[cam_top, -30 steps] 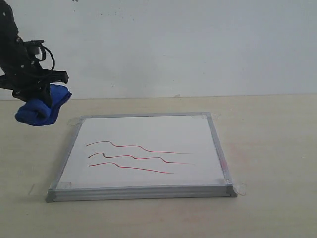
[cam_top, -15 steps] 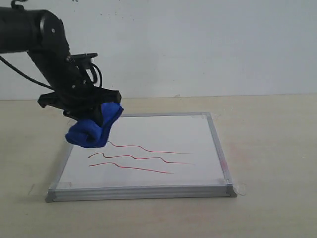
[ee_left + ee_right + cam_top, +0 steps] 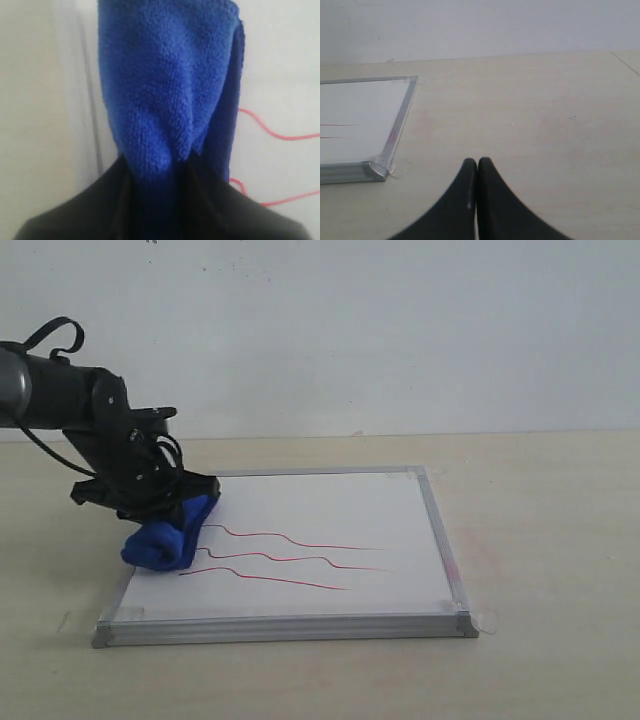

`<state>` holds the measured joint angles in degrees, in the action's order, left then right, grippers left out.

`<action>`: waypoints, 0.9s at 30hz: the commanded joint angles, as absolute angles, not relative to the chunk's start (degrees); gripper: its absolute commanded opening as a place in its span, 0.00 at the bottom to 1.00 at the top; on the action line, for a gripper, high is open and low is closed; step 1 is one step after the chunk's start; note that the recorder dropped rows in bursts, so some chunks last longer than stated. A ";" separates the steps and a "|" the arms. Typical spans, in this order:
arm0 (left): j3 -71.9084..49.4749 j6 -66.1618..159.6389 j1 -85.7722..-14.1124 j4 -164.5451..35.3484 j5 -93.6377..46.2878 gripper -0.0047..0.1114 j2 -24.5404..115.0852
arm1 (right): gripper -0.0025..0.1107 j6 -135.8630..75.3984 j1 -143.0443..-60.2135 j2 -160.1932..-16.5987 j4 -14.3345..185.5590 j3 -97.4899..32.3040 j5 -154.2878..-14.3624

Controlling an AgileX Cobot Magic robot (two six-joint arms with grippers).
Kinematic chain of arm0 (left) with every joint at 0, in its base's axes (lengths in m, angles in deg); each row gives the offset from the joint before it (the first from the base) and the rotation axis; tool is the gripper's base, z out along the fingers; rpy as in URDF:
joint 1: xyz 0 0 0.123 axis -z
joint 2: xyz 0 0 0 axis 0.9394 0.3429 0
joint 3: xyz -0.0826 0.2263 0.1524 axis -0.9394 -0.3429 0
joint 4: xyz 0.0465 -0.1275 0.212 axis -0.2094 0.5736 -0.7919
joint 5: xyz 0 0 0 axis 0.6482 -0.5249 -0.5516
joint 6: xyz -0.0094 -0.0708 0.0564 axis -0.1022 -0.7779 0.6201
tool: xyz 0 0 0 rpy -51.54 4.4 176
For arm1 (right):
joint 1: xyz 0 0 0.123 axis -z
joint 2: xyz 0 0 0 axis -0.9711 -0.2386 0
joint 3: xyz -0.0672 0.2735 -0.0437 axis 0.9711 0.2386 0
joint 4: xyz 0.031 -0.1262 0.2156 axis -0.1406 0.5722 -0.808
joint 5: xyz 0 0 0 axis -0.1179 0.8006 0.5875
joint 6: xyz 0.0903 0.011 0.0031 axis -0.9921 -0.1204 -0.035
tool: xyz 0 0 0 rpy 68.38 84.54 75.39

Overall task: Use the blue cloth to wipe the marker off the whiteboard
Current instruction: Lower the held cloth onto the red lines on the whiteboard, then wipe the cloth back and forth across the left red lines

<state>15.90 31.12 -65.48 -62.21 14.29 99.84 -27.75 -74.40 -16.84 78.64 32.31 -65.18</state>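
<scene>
The whiteboard (image 3: 330, 540) lies flat on the table, silver-framed, with three wavy red marker lines (image 3: 290, 560) across its middle. My left gripper (image 3: 172, 515) is shut on the blue cloth (image 3: 163, 540), whose rolled end rests on the board's left side, over the left ends of the lines. In the left wrist view the blue cloth (image 3: 165, 85) fills the middle between the black fingers (image 3: 105, 200), with marker lines (image 3: 270, 132) beside it. My right gripper (image 3: 477, 165) is shut and empty over bare table, off the whiteboard's corner (image 3: 377, 167). It is out of the exterior view.
The light wooden table (image 3: 540, 510) stretches right of the board and in front of it. A white wall (image 3: 400, 330) rises behind. Clear tape (image 3: 485, 620) marks the board's corners.
My left arm has swung in from the far left and come down, bringing the blue cloth from above the table onto the board's left side. The marker lines look unchanged.
</scene>
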 commanded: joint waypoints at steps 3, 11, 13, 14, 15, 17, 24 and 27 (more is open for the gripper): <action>15.77 32.55 -68.87 -58.14 18.30 0.07 100.56 | 0.02 -27.66 -74.10 -16.60 78.68 32.30 -65.41; 15.77 31.70 -64.75 -53.80 12.52 0.07 101.72 | 0.02 -27.66 -74.10 -16.60 78.68 32.30 -65.41; 15.77 32.26 -63.20 -50.60 11.67 0.07 102.42 | 0.02 -27.66 -74.10 -16.60 78.68 32.30 -65.41; 15.77 32.80 -62.45 -49.56 11.24 0.07 102.72 | 0.02 -27.66 -74.10 -16.60 78.68 32.30 -65.41; 15.77 33.91 -61.44 -48.54 10.77 0.07 102.99 | 0.02 -27.66 -74.10 -16.60 78.68 32.30 -65.41; 15.77 35.35 -59.36 -48.57 10.29 0.07 103.80 | 0.02 -27.66 -74.10 -16.60 78.68 32.30 -65.41; 15.77 36.74 -59.39 -53.50 8.97 0.07 105.38 | 0.02 -27.66 -74.10 -16.60 78.68 32.30 -65.41; 16.80 32.13 -62.38 -58.26 9.79 0.07 105.14 | 0.02 -27.66 -74.10 -16.60 78.68 32.30 -65.41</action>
<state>16.83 35.80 -59.91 -53.76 7.86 103.22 -27.75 -74.40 -16.84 78.64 32.31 -65.18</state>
